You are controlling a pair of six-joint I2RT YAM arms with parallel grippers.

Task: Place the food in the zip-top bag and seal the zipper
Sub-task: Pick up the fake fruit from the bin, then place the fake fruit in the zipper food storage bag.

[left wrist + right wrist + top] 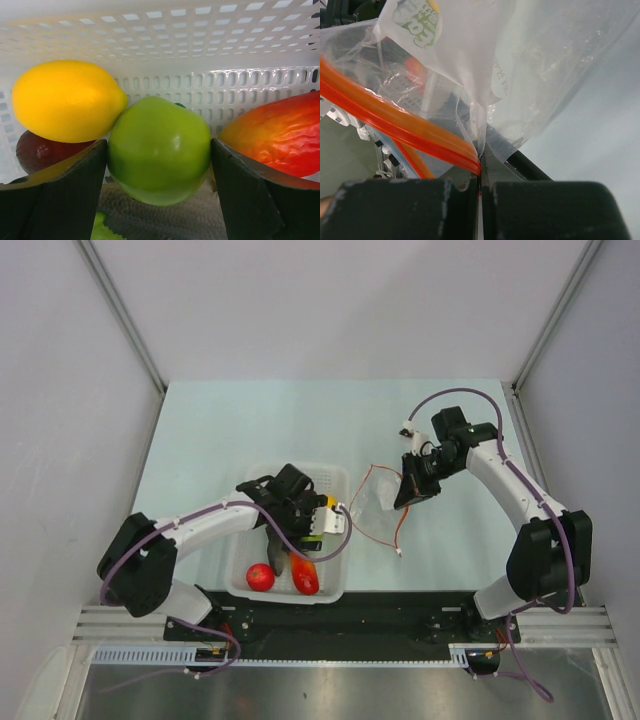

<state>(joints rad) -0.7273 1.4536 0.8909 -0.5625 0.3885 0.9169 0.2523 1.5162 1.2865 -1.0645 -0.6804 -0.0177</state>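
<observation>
The left gripper (160, 167) is down inside the white perforated basket (338, 478). Its fingers (55, 200) stand wide apart, with the green ball fruit (159, 142) filling the gap and a pad against each of its sides. A yellow lemon-shaped fruit (67, 100) touches the green one on its left, and the orange-red pepper-like piece (280, 132) lies just to its right. The basket wall stands close behind all three. From above, the red round fruit (260, 577) sits at the basket's near end.

Just right of the basket, the right gripper (481, 197) is clamped tight on the zip-top bag (378, 502), pinching its film at the zipper (395, 120), whose strip forms an open loop. Open table (250, 420) stretches far of the basket and bag.
</observation>
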